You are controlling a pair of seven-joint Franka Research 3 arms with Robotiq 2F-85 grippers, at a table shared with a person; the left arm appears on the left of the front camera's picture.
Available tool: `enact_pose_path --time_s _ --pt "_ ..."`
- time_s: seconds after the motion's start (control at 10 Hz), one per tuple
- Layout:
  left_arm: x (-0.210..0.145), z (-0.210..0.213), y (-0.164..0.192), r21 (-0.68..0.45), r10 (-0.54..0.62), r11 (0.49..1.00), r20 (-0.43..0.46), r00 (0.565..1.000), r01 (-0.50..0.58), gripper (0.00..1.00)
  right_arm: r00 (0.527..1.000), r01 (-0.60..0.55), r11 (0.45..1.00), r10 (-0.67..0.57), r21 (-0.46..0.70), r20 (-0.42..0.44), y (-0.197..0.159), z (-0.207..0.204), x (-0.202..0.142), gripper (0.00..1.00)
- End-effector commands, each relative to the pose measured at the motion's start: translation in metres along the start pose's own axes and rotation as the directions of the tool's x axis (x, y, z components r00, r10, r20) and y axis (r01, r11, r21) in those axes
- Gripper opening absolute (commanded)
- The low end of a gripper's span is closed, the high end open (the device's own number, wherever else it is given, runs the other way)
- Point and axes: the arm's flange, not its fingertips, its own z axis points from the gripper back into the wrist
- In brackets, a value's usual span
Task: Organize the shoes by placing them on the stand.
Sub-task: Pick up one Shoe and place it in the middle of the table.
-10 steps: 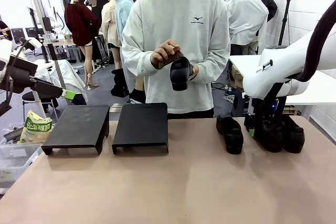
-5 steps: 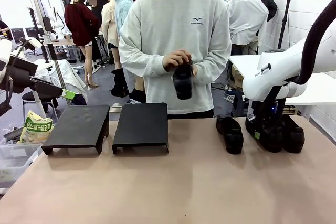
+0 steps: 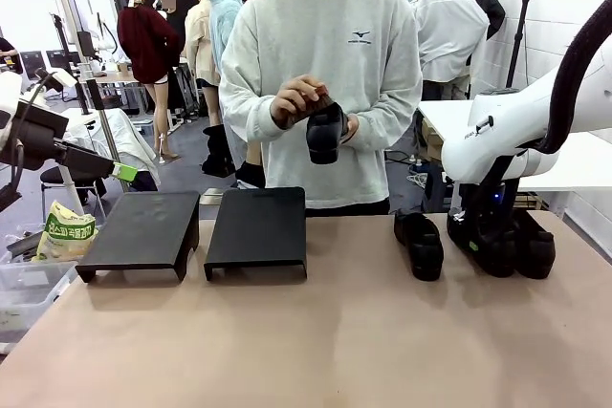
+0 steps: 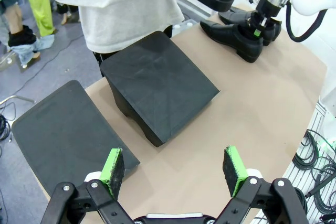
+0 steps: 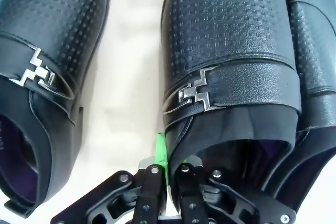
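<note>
the right gripper (image 5: pixel 168 167) is pinched shut on the rim of the shoe (image 5: pixel 231 51) right below it, so lift straight up, clear of the neighbouring shoes (image 5: pixel 47 51) either side, before swinging toward the stand (image 3: pixel 256 222) well off to its left.

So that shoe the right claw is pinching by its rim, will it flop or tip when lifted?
It probably keeps its shape: the shoe looks like stiff, textured leather. It will likely hang toe-down, since the right gripper pinches only the opening's side wall, well behind the toe. That thin rim may bend slightly.
</note>
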Motion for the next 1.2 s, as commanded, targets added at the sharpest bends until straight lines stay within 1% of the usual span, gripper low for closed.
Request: enact_pose_path --time_s 0.0,0.1,0.2,0.4,0.5,0.6,0.8,0.9,1.0,1.1 --pt "-0.001 0.0 0.001 -0.012 0.006 1.0 0.008 1.0 -0.006 0.98 0.997 0.076 0.996 -0.075 -0.057 0.009 -0.001 0.013 0.0 0.0" --pt "-0.001 0.0 0.001 -0.012 0.006 1.0 0.008 1.0 -0.006 0.98 0.991 0.125 0.991 -0.122 -0.047 0.053 0.003 0.034 -0.009 0.0" --pt "-0.001 0.0 0.001 -0.012 0.006 1.0 0.008 1.0 -0.006 0.98 0.982 0.171 0.985 -0.167 -0.037 0.087 0.01 0.066 -0.025 0.0" --pt "-0.001 0.0 0.001 -0.012 0.006 1.0 0.008 1.0 -0.006 0.98 0.975 0.18 0.983 -0.176 -0.022 0.138 0.028 0.117 -0.056 0.0" --pt "-0.001 0.0 0.001 -0.012 0.006 1.0 0.008 1.0 -0.006 0.98 0.972 0.185 0.982 -0.179 -0.027 0.149 0.038 0.136 -0.074 0.0" --pt "-0.001 0.0 0.001 -0.012 0.006 1.0 0.008 1.0 -0.006 0.98 0.971 0.201 0.979 -0.193 -0.045 0.141 0.057 0.15 -0.099 0.0" --pt "-0.001 0.0 0.001 -0.012 0.006 1.0 0.008 1.0 -0.006 0.98 0.973 0.168 0.983 -0.155 -0.068 0.173 0.085 0.168 -0.135 0.0" --pt "-0.001 0.0 0.001 -0.012 0.006 1.0 0.008 1.0 -0.006 0.98 0.969 0.138 0.988 -0.121 -0.064 0.215 0.098 0.178 -0.152 0.0" --pt "-0.001 0.0 0.001 -0.012 0.006 1.0 0.008 1.0 -0.006 0.98 0.96 0.136 0.987 -0.112 -0.079 0.259 0.101 0.188 -0.16 0.0" --pt "-0.001 0.0 0.001 -0.012 0.006 1.0 0.008 1.0 -0.006 0.98 0.977 0.138 0.989 -0.127 -0.054 0.171 0.09 0.174 -0.138 0.0"
